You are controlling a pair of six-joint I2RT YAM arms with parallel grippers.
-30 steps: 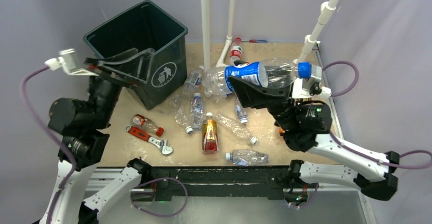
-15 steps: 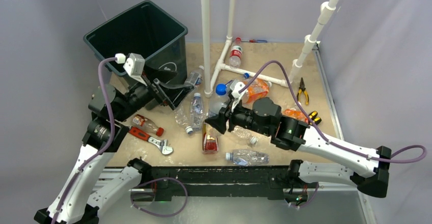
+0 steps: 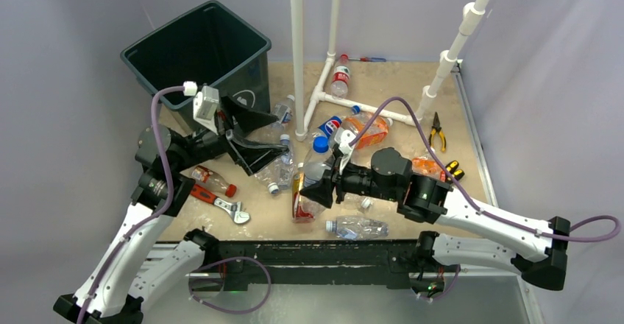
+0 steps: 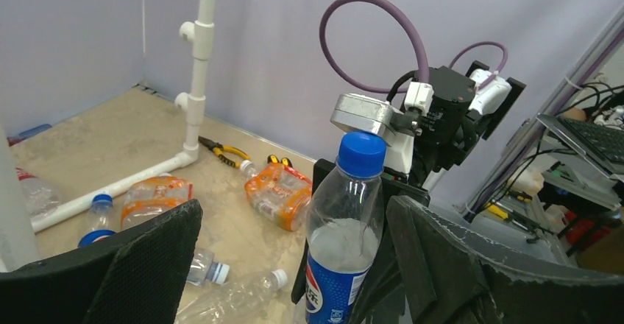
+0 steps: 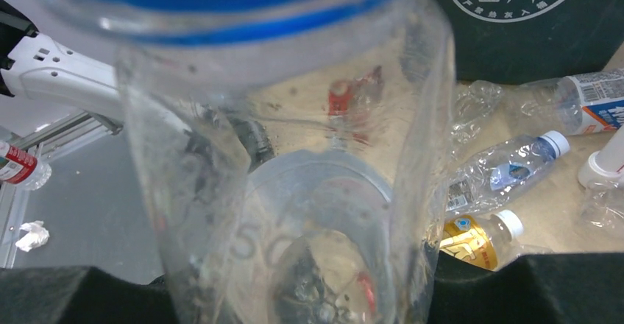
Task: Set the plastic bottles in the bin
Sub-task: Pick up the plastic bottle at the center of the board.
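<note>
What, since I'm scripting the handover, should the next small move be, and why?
Probably ease the left gripper forward until its open fingers straddle the blue-capped bottle. The right gripper holds that bottle upright in front of it, but there is a gap between them. The left arm is the one next to the bin.

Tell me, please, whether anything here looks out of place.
Yes: several hand tools lie among the bottles, including a red-handled wrench at the near left and pliers at the far right. None belongs in the bin.
</note>
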